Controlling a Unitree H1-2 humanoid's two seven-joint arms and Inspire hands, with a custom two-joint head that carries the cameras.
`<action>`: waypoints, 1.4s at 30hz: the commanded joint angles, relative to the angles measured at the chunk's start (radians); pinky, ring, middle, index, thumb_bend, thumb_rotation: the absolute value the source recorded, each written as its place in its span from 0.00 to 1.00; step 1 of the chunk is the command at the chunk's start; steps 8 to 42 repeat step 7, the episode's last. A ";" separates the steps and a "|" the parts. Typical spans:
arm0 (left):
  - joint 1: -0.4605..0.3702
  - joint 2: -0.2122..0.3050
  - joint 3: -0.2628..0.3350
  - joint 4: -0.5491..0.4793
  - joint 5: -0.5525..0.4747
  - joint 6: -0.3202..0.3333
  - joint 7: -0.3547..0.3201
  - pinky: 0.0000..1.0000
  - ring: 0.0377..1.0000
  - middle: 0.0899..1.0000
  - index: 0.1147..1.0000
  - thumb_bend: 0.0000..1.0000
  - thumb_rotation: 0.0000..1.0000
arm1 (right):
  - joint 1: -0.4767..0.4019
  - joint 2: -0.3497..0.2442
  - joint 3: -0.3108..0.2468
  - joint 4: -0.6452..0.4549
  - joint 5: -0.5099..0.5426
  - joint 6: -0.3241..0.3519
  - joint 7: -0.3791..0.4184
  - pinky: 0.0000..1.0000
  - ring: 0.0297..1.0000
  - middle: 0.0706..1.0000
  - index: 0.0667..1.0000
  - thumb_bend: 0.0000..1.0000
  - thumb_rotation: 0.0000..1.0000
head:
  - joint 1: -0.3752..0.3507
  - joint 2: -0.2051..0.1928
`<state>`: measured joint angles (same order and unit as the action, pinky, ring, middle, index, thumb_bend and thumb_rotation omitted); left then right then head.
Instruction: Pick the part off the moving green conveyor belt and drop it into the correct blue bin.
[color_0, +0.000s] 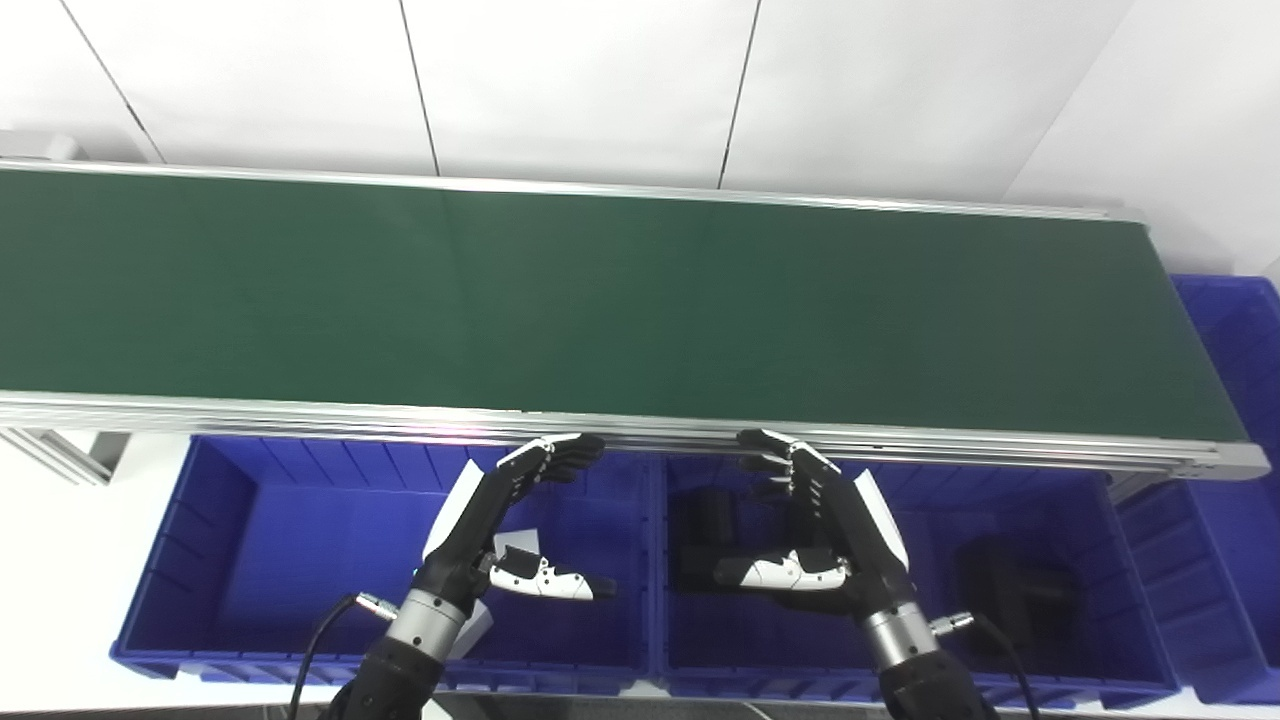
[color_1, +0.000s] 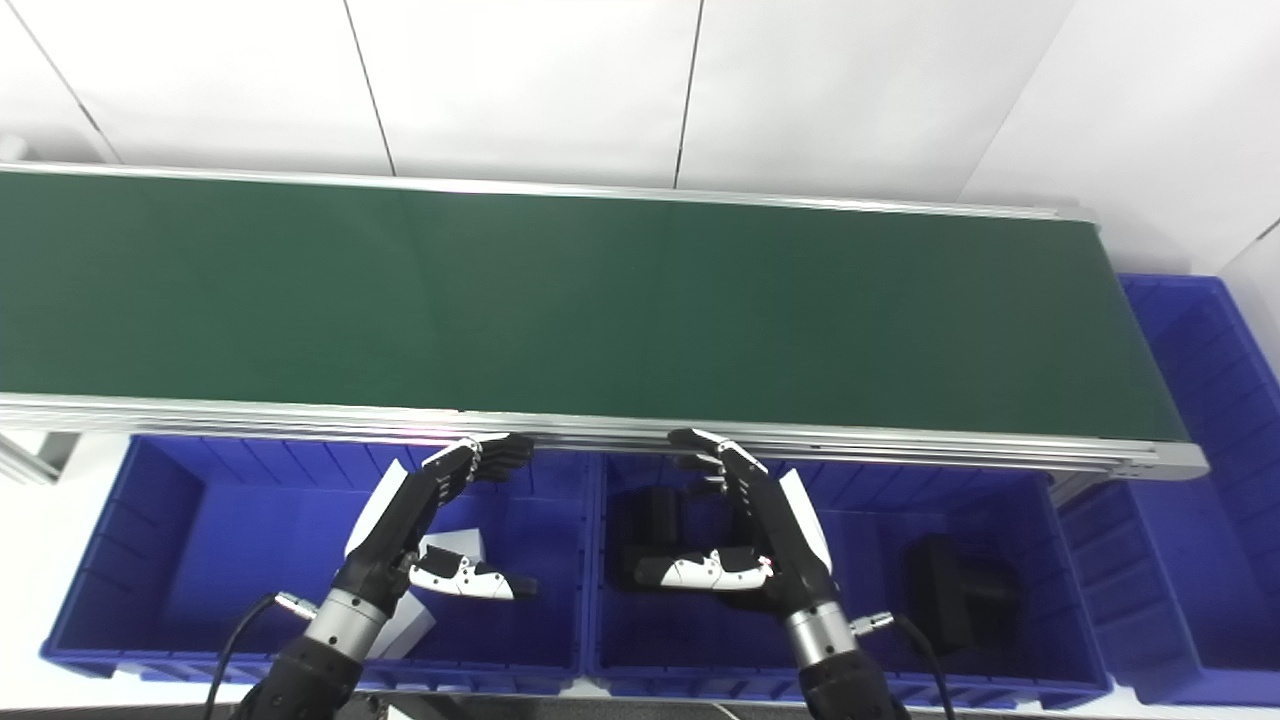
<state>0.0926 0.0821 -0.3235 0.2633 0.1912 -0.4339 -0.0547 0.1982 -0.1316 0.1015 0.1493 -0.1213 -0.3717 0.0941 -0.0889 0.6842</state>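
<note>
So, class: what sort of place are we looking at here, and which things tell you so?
Probably a sorting station in a workshop or lab: a long green conveyor belt in an aluminium frame, blue bins below its near edge, and dark parts lying in one bin.

green conveyor belt (color_0: 600, 300) — bare surface, silver rails
</note>
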 joint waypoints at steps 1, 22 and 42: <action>-0.013 -0.001 -0.007 -0.009 -0.011 -0.035 0.014 0.74 0.75 0.74 0.71 0.97 0.00 | -0.009 0.002 -0.002 -0.009 0.007 -0.054 -0.009 0.66 0.75 0.82 0.76 0.94 0.24 | 0.001 0.000; -0.013 0.006 -0.014 -0.004 -0.011 -0.036 0.023 0.73 0.75 0.74 0.71 0.96 0.00 | -0.008 0.005 -0.001 0.008 -0.009 -0.069 -0.018 0.64 0.74 0.82 0.75 0.94 0.25 | -0.008 -0.017; -0.013 0.006 -0.014 -0.004 -0.011 -0.036 0.023 0.73 0.75 0.74 0.71 0.96 0.00 | -0.008 0.005 -0.001 0.008 -0.009 -0.069 -0.018 0.64 0.74 0.82 0.75 0.94 0.25 | -0.008 -0.017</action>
